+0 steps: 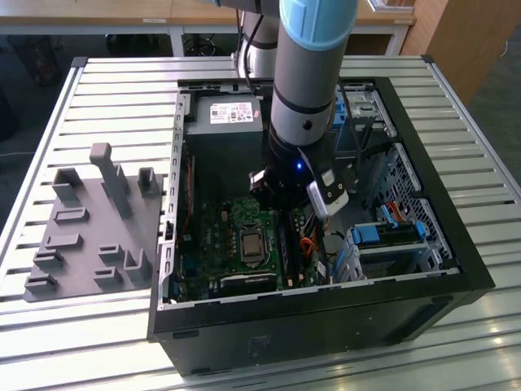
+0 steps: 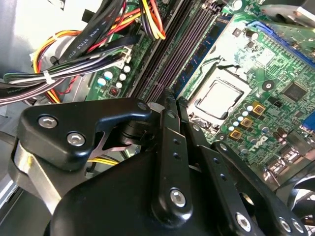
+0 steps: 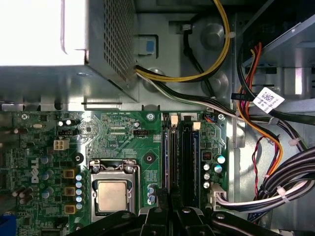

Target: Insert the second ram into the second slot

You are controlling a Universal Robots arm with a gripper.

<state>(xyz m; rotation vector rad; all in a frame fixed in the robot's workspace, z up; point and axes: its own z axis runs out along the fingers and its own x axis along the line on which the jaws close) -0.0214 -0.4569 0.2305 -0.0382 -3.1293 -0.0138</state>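
The hand [image 2: 170, 96], fingers pressed together, sits over the middle of the ram [image 3: 167, 152]. The ram stands on edge in its slot beside the CPU [image 3: 112, 194], its long axis running away toward the power supply [image 3: 64, 44]. Pressing at one end could tilt it, leaving the far clip [image 3: 173, 118] unlatched.

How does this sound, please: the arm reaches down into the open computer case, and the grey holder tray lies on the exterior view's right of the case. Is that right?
Not quite. The grey holder tray lies to the exterior view's left of the computer case, not its right, as the exterior view shows. The arm does reach down into the open case.
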